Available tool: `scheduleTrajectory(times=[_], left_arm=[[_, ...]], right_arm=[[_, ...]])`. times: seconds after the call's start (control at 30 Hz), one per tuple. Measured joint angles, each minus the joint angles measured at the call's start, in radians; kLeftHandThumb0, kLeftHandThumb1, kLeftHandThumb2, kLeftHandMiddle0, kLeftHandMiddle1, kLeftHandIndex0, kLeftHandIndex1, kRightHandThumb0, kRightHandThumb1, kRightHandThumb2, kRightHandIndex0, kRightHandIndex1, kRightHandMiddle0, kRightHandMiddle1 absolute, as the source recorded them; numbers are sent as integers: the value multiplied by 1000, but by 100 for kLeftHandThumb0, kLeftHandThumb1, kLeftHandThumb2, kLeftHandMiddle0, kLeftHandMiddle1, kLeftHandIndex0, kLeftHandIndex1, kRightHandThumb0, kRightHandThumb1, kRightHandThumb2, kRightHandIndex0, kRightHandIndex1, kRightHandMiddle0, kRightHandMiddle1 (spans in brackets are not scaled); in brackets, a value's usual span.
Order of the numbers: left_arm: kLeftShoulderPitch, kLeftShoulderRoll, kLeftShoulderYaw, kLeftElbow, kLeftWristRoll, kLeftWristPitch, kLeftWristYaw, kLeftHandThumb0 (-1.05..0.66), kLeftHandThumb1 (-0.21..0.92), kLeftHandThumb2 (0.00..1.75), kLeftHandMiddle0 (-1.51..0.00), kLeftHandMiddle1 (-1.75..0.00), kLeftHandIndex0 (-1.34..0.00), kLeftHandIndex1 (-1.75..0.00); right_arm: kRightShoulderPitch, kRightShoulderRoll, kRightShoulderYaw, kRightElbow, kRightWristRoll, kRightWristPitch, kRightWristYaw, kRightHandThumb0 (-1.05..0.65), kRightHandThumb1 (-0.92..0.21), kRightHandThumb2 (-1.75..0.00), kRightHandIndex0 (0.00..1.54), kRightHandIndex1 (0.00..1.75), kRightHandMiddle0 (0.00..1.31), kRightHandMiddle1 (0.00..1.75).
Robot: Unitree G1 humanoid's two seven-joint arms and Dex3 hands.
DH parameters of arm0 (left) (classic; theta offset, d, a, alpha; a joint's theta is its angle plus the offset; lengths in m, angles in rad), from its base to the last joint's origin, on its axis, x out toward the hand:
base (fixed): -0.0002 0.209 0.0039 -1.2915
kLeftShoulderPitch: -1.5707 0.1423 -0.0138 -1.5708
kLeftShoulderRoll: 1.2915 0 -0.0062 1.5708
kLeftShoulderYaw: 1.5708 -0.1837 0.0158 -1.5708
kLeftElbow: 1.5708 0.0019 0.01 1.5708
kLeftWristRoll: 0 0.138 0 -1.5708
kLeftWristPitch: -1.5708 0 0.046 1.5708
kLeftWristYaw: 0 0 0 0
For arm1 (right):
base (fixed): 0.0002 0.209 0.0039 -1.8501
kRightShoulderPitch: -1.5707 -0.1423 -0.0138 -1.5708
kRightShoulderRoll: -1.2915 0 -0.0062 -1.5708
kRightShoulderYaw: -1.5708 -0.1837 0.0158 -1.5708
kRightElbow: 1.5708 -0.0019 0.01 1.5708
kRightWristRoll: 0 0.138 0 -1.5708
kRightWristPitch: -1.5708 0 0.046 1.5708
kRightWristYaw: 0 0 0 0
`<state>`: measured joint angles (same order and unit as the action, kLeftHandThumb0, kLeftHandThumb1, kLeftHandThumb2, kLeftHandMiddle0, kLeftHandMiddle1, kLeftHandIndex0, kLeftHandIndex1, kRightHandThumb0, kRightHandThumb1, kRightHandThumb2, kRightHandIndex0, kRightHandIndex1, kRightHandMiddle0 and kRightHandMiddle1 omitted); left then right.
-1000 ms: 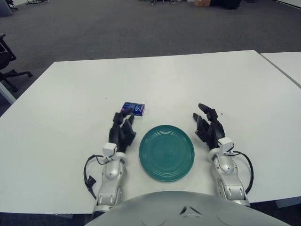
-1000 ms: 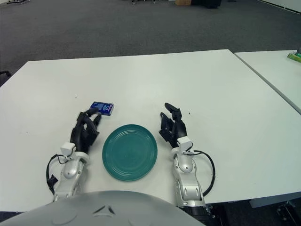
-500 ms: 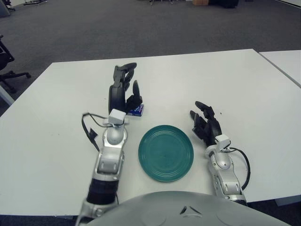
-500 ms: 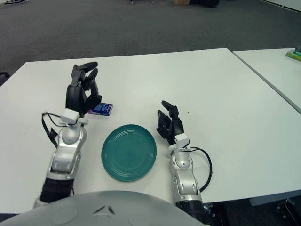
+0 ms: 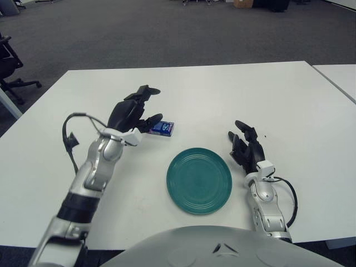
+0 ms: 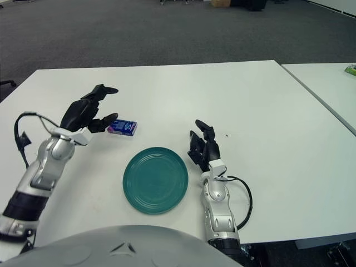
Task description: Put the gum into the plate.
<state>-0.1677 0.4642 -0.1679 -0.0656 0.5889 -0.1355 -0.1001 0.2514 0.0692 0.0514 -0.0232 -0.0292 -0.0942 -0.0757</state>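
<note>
Left of the green plate [image 5: 198, 179], toward the table's [image 5: 233, 94] middle, I saw the gum [image 5: 163, 128]: a small blue pack lying flat. My left hand [image 5: 132, 113] hovered beside it, fingers spread, holding nothing. My right hand [image 5: 249, 152] showed right of the plate, fingers loosely open. Only the right eye view caught a green item [image 6: 350, 69] on the neighbouring table.

your robot's left hand [image 5: 132, 113] and right hand [image 5: 248, 150] have black fingers, white wrist blocks, silver forearms looped with black cables, and a grey chest.
</note>
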Motion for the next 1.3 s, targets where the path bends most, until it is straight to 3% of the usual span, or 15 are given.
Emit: scheduleTrajectory(times=[0.23, 0.6, 0.9, 1.3], left_arm=[[-119, 62, -70, 107, 9, -85, -113, -98, 92, 34, -34, -1, -3, -103], [-158, 107, -122, 272, 11, -163, -212, -97, 92, 27, -31, 0, -2, -102], [-215, 100, -156, 407, 17, -189, -216, -101, 92, 34, -29, 0, -3, -102], [-286, 46, -202, 536, 18, -199, -212, -90, 92, 25, -27, 0, -2, -100]], right_arm=[[10, -2, 2, -18, -1, 0, 2, -70, -92, -91, 51, 2, 0, 71], [52, -13, -3, -67, 0, 13, 15, -69, -92, -89, 49, 1, 0, 67], [76, -15, -8, -90, 8, 27, 25, -67, -92, -85, 50, 1, 0, 68], [86, -10, -18, -102, 26, 27, 34, -66, -92, -80, 54, 3, 0, 73]])
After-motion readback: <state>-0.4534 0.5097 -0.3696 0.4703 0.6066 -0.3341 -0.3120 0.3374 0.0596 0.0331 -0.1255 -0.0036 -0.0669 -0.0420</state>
